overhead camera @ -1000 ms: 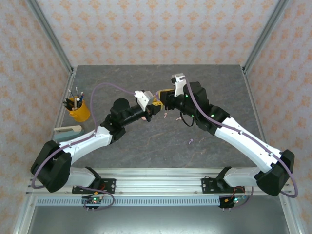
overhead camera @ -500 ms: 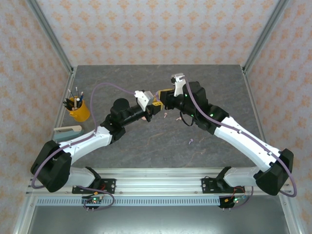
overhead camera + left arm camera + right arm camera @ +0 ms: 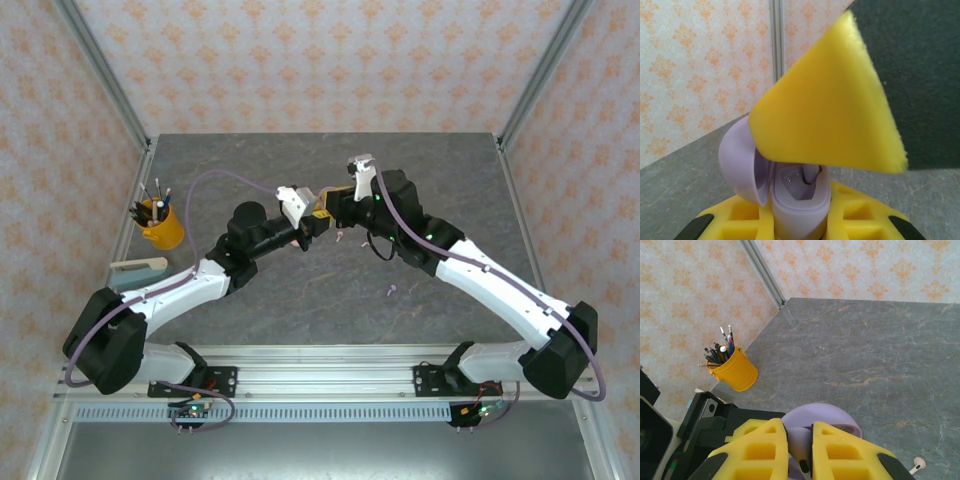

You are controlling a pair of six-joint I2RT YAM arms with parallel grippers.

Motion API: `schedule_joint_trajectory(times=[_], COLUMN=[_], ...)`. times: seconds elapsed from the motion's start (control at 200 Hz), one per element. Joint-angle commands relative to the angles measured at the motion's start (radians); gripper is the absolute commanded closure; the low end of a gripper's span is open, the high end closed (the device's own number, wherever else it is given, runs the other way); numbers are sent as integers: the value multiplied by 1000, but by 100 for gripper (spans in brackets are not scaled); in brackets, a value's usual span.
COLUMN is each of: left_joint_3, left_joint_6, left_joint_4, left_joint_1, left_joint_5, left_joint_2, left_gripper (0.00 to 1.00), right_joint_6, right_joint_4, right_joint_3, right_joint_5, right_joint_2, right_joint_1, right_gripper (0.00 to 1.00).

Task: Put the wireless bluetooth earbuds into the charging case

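My left gripper is shut on an open lilac charging case, its lid swung to the left. A lilac earbud stands in the case's well. My right gripper meets the case from above, shut on that lilac earbud. One of its yellow fingers looms over the case in the left wrist view. The case's lid shows just beyond the right fingertips. On the table lie a pale pink earbud and a lilac earbud; a pale earbud shows at the right wrist view's lower right.
A yellow cup of pens stands at the table's left edge, also seen as the pen cup in the right wrist view. A pale flat block lies near it. Metal frame posts rise at the back corners.
My right gripper has shifted slightly left and toward the case held in my left gripper. The left arm has stayed still.
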Motion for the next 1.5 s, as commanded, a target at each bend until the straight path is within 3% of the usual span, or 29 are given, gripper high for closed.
schedule_joint_trajectory(times=[0.0,0.465,0.951,1.176,1.311,1.496], left_joint_3=[29,38,18,8,-9,-43], left_joint_6=[15,21,15,19,36,57], left_joint_4=[30,23,32,37,32,26], left_joint_1=[-8,-8,-8,-8,-8,-8], left_joint_5=[6,6,1,-14,-38,-54], left_joint_2=[-12,-12,-13,-16,-28,-58], left_gripper=[100,100,100,100,100,100], right_joint_6=[1,-62,7,59,159,404], right_joint_4=[0,-55,-60,-65,-143,-478], right_joint_3=[-31,-37,48,88,98,28], right_joint_5=[-7,-46,-39,-36,56,300], right_joint_2=[-24,-11,-9,-26,-78,-162], right_joint_1=[-6,-6,-22,-36,-80,-155], right_gripper=[86,85,63,58,53,47])
